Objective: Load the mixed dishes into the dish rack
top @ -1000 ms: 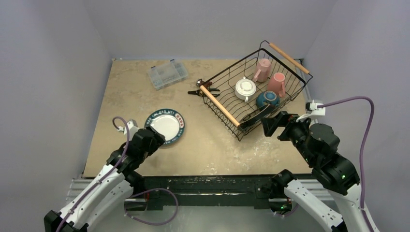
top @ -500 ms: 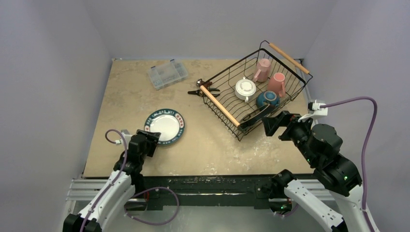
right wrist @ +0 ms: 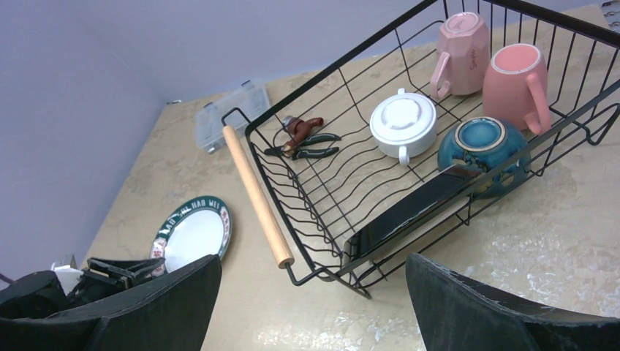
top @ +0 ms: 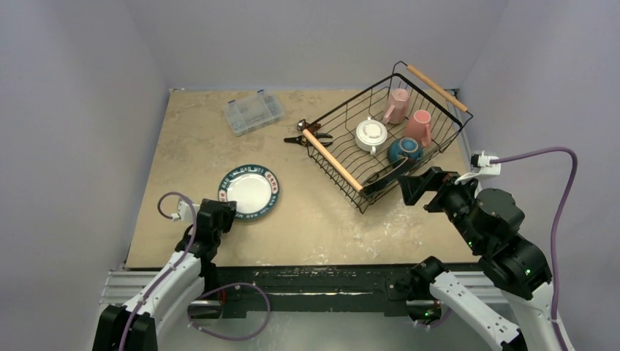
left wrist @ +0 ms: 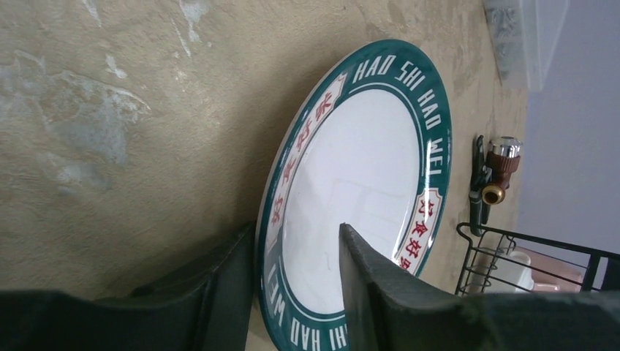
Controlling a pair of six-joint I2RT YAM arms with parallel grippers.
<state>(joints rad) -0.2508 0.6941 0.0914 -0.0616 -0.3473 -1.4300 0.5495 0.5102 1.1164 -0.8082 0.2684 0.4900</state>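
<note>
Inside the left claw (left wrist: pixel 296 235) sits the plate (left wrist: pixel 358 183) edge.

Reads "HAO SHI HAO WEI" in white capitals along the dark green rim of the green-rimmed plate (left wrist: pixel 358 183), near the tabletop's near left corner. Repeats "HAO" low on the same rim. Carries red Chinese characters on white panels between the words, too skewed to read. Shows small dark script on one pink mug (right wrist: pixel 462 44) at the dish rack's (right wrist: pixel 257 196) far end, too small to read.
</note>
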